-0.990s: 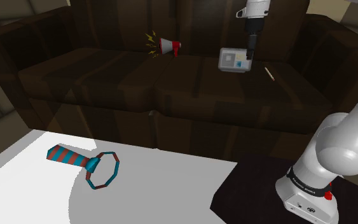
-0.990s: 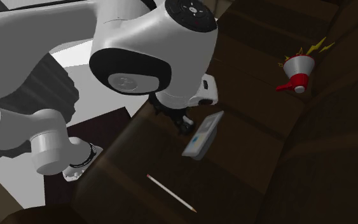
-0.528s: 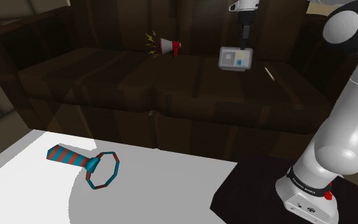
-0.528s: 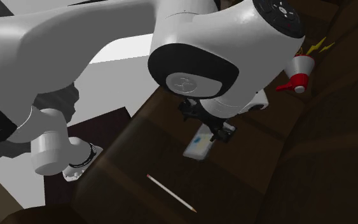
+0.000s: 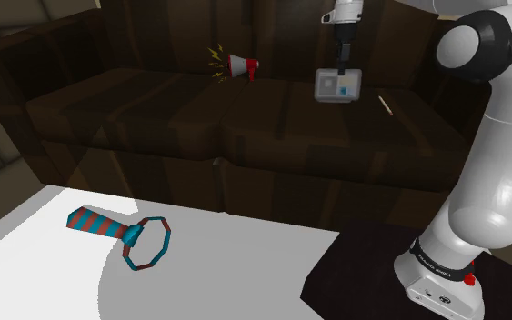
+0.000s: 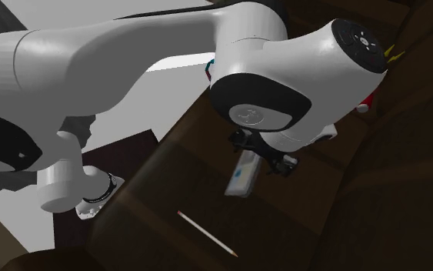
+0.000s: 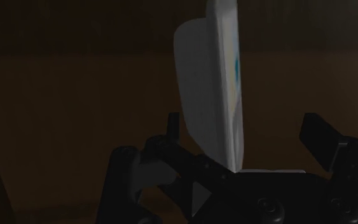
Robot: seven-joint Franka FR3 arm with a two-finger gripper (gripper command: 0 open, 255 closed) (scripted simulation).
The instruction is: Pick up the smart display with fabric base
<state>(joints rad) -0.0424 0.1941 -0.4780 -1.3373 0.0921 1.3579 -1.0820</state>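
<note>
In the wrist view my gripper (image 7: pixel 242 125) is spread. Its fingers (image 7: pixel 317 133) stand apart with the smart display (image 7: pixel 209 95) edge-on between them. One finger sits just beside the pale back, the other is clearly apart from the screen side, so nothing is clasped yet. I judge the step in hand to be the close. The display is already deep in the gap, so I would not go lower. I would shift the hand a little toward the back side so both pads meet the body together instead of one tipping it. Then I would squeeze slowly and lift straight up, since a thin slab can pivot in the pinch. In the shoulder view the arm (image 5: pixel 481 200) rises from the stand (image 5: pixel 354 282) at lower right and bends at an elbow in the upper right. The hand comes down vertically at top centre-right onto the display, which faces the camera above the dark sofa (image 5: pixel 154 118) seat. I cannot tell if its base rests there. A thin stick (image 5: pixel 386 105) lies just right of it, and a megaphone (image 5: pixel 243 65) lies farther left.
</note>
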